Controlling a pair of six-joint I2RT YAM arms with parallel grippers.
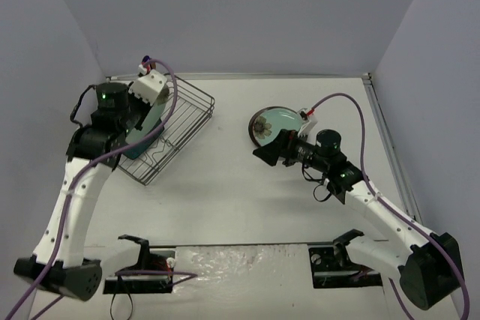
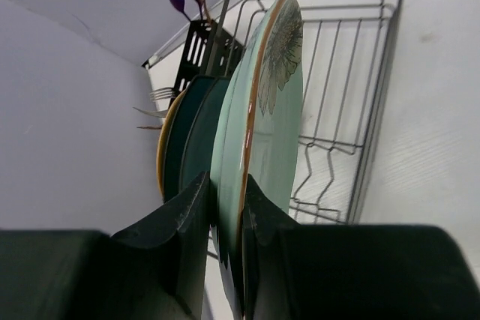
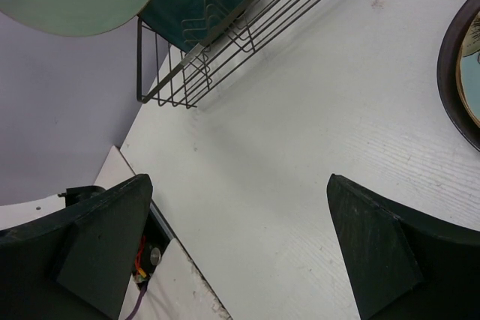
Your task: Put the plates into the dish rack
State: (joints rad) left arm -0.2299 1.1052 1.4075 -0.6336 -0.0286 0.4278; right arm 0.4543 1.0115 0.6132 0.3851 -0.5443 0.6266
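My left gripper (image 2: 225, 185) is shut on the rim of a pale green plate with a flower (image 2: 270, 118), held on edge over the dish rack (image 2: 352, 110). Behind it, dark teal plates (image 2: 191, 136) stand in the rack. From above, the left gripper (image 1: 142, 121) sits at the left end of the dish rack (image 1: 187, 114). A dark-rimmed teal plate (image 1: 276, 124) lies flat on the table. Just beside its near edge, my right gripper (image 1: 268, 151) is open. In the right wrist view the right gripper (image 3: 238, 185) has only bare table between its fingers, with that plate's rim (image 3: 459, 73) at the right edge.
A black cutlery basket (image 2: 196, 54) with spoons and forks stands at the rack's far corner. The rack's right half (image 1: 196, 106) holds no plates. Grey walls close in the table on the left, back and right. A purple cable (image 1: 360, 121) loops above the right arm.
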